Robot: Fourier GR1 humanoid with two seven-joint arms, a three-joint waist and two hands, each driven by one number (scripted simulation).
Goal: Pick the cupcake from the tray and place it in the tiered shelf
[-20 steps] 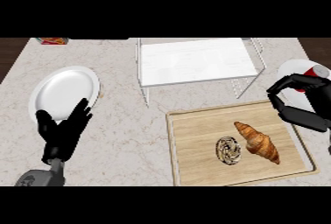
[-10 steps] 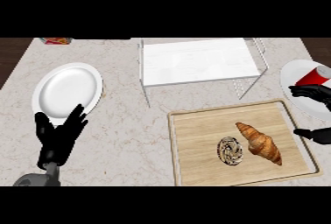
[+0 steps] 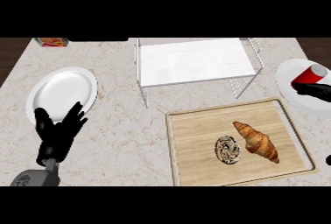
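The cupcake [image 3: 227, 149], round with a dark and cream swirled top, sits on the wooden tray [image 3: 194, 153] at the lower right, just left of a croissant [image 3: 257, 141]. Behind the tray stands the tiered shelf [image 3: 194, 61], a white wire frame with a flat white top. My right hand [image 3: 317, 91] shows only partly at the right edge, beyond the tray's far right corner, well away from the cupcake. My left hand [image 3: 59, 133] rests open at the lower left, fingers up, overlapping the near rim of a white plate.
A white plate [image 3: 61, 89] lies at the left. Another white plate [image 3: 291, 83] at the right edge carries a red cylinder [image 3: 311, 73], next to my right hand. A small reddish item [image 3: 51, 41] sits at the far left corner.
My right hand has drawn away to the right, from beside the tray's far corner to the view's edge. The left hand stays put.
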